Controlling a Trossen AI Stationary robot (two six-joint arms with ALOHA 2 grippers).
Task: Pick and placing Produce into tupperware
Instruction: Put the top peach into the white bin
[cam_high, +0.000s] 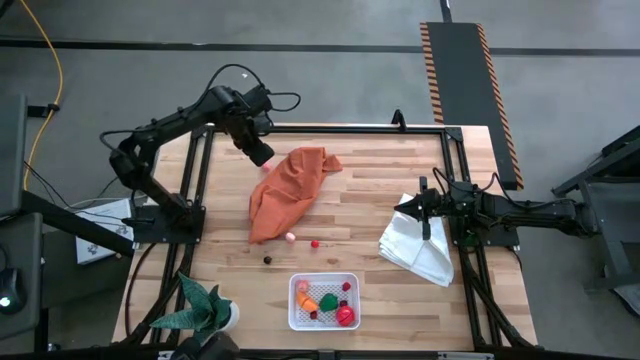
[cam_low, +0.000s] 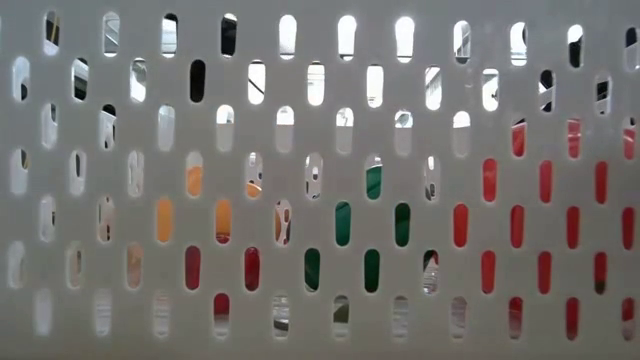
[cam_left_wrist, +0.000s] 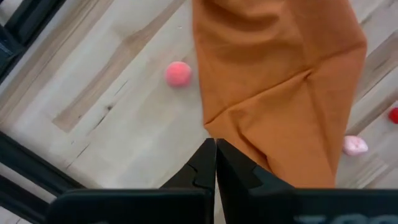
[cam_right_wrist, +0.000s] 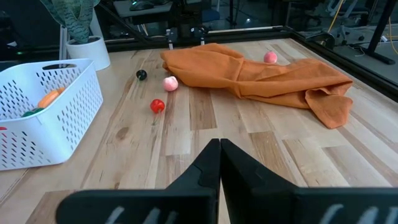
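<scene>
**Basket part-filled, four strays left by the cloth**

The tupperware, a white slotted basket, sits low in the centre of the high view, at the table's near edge. It already holds several pieces of produce: orange, green, red and dark ones, lying loose on its floor. The low view looks straight through its perforated wall, where those colours show behind the slots.

Four pieces lie outside it. A pale pink piece, a small red piece and a dark berry lie just above the basket, off the lower end of the orange cloth. A pink ball lies beside the cloth's upper left edge.

The left gripper hangs over that upper left edge, fingers pressed together and holding nothing, probably placed there for the pink ball. The right gripper waits at centre right over the white folded cloth, also pinched shut and empty, facing the strays. A potted plant stands left of the basket.
</scene>
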